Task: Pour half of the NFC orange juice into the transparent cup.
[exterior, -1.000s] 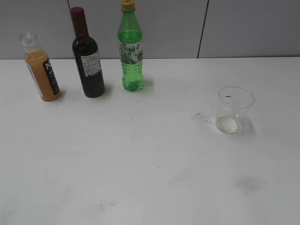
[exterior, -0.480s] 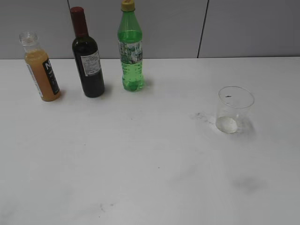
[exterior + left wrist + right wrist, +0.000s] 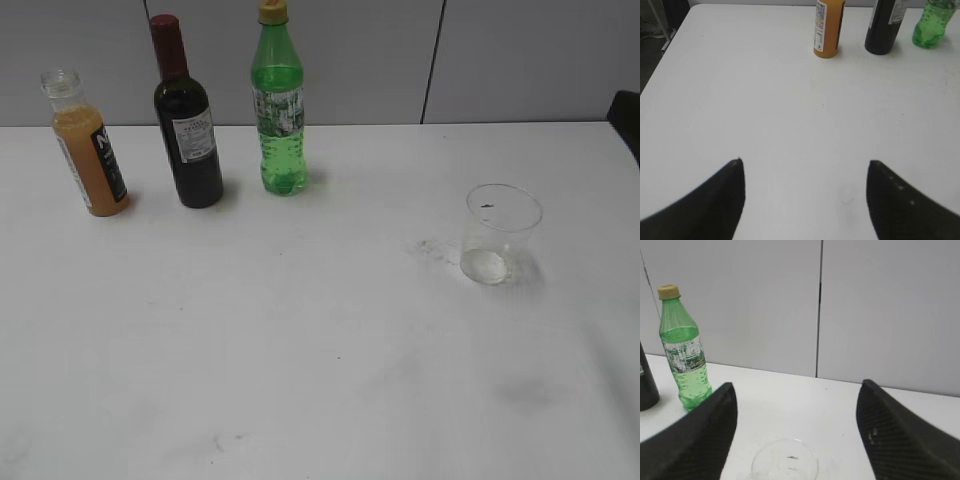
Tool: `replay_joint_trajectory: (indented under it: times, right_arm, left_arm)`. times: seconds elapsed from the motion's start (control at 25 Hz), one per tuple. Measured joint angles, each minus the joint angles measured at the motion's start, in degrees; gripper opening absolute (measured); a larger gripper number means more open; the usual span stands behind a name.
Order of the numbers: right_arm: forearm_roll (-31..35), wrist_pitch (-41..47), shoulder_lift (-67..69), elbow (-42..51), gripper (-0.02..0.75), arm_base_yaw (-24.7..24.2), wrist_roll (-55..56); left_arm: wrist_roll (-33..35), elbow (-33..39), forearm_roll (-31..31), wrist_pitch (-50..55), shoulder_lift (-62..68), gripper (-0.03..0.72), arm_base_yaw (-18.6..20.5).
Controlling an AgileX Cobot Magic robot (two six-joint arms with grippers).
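Note:
The NFC orange juice [image 3: 88,150] is a small capless bottle with a black label. It stands at the table's far left, and in the left wrist view [image 3: 827,27] it is far ahead of the gripper. The transparent cup [image 3: 498,235] stands upright at the right and looks empty. In the right wrist view the cup [image 3: 785,462] sits just below and ahead of the jaws. My left gripper [image 3: 805,165] is open and empty above bare table. My right gripper [image 3: 797,385] is open and empty.
A dark wine bottle with a red cap [image 3: 187,130] and a green soda bottle with a yellow cap [image 3: 278,110] stand to the right of the juice, along the back wall. A dark part of the right arm [image 3: 628,120] shows at the right edge. The table [image 3: 320,350] is white.
A dark part of the right arm has come into the exterior view at the right edge, with a faint shadow at the lower right. Bottles and cup have not moved.

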Motion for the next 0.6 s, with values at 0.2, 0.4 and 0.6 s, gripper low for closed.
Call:
replay_joint_trajectory:
  times: [0.2, 0.4, 0.6]
  right_arm:
    - [-0.3, -2.9, 5.0, 2.3, 0.572, 0.0, 0.2]
    - [-0.4, -3.2, 12.0, 3.1, 0.592, 0.0, 0.2]
    - [-3.7, -9.8, 19.7, 3.3, 0.611, 0.0, 0.1]
  left_arm:
    - [0.0, 0.0, 0.0, 0.0, 0.0, 0.596, 0.0]
    - [0.0, 0.0, 0.0, 0.0, 0.0, 0.636, 0.0]
    - [0.0, 0.0, 0.0, 0.0, 0.0, 0.650, 0.0]
